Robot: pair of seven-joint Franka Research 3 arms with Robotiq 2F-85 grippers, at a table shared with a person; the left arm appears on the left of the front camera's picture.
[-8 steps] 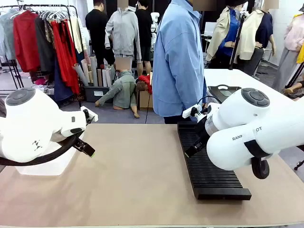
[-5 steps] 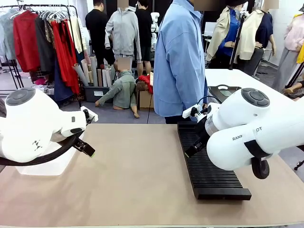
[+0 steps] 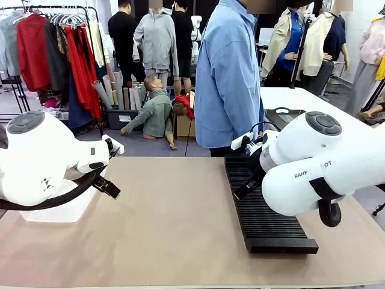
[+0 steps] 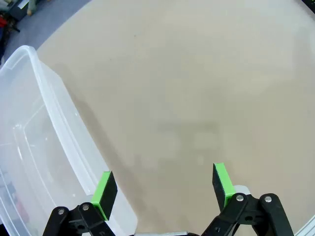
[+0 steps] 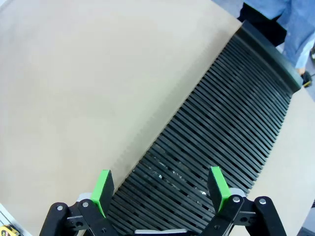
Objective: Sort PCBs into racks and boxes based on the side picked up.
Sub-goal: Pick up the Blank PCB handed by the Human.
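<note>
Right of centre on the worktop (image 3: 174, 229), lying near-to-far: long black ribbed rack (image 3: 264, 223). Hovering above it with right jaws spread wide, pinching nothing. Over at the left edge: clear plastic tub (image 4: 29, 147). Poised by its rim with left jaws parted too, green pads (image 4: 104, 194) bare. Standing far side: person (image 3: 227, 78) in blue shirt.

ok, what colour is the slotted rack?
The rack is plain black, ribs and slots alike. The right wrist view shows it best.
</note>
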